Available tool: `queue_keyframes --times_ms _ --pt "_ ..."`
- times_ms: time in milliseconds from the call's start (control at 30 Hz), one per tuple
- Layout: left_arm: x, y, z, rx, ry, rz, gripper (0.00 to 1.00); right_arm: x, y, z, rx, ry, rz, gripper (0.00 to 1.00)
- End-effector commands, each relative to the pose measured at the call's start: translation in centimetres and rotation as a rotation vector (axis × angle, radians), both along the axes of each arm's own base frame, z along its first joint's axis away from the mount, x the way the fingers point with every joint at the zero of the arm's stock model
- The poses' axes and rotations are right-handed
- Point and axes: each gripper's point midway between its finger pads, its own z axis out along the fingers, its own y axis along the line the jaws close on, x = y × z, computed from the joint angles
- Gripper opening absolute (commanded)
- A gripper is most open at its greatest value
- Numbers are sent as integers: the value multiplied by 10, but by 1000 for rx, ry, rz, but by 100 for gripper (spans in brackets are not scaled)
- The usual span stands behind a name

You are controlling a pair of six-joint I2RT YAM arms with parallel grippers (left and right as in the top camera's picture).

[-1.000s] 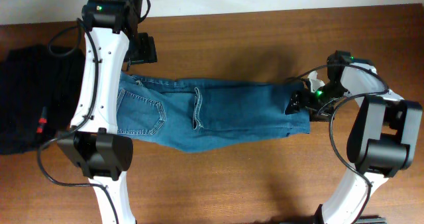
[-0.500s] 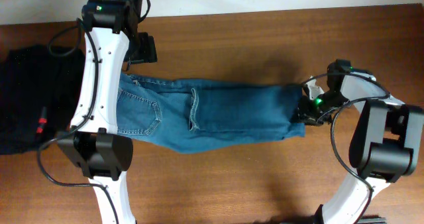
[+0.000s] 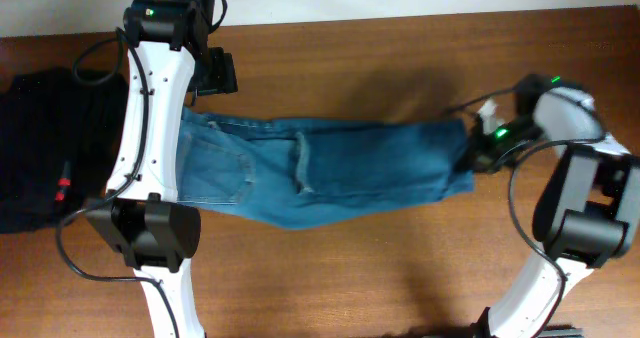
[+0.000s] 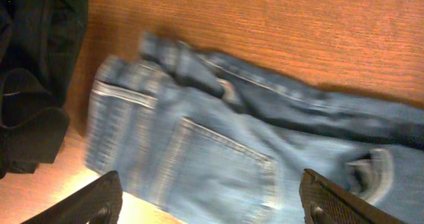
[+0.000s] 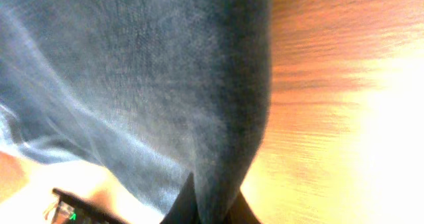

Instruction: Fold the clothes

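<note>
The blue jeans [image 3: 330, 168] lie stretched left to right across the wooden table [image 3: 350, 58], waist and back pocket at the left. Over the waist end hovers my left gripper [image 3: 213, 78]. In the left wrist view it is open [image 4: 211, 181], its fingers wide apart above the pocket of the jeans [image 4: 218, 151], holding nothing. My right gripper [image 3: 478, 156] is shut on the leg end at the right. The right wrist view shows the denim [image 5: 165, 71] pinched between that gripper's closed fingertips [image 5: 211, 197] and pulled up into a fold.
A black garment [image 3: 40, 148] with a small red tag lies at the table's left edge, just left of the waist; it also shows in the left wrist view [image 4: 33, 65]. Bare wood [image 5: 331, 85] lies right of the leg end.
My right gripper has closed on the leg end and drawn it to the right, stretching the jeans out. The left arm has stayed where it was.
</note>
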Motion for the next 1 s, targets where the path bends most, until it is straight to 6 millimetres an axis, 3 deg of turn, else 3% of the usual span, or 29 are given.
queue_keyframes --times_ms 0,167,300,467,600,767,967 --pt "1 1 -1 -4 -2 13 85 20 -58 42 -135 -90 -86 4" --pt "2 -3 -2 -24 -4 7 85 32 -112 100 -277 -188 -172 4" --pt "0 -25 -4 -147 12 -26 84 38 -119 124 -308 -253 -146 4" --pt "-2 -76 0 -344 19 -122 60 41 -96 123 -303 -275 1 4" --pt "-6 -111 1 -345 9 -218 1 49 -67 124 -274 -289 59 4" --pt "-23 -157 0 -372 34 -317 1 56 -34 124 -267 -297 142 4" --pt "-51 -230 -6 -398 41 -474 0 58 -25 124 -265 -296 157 4"
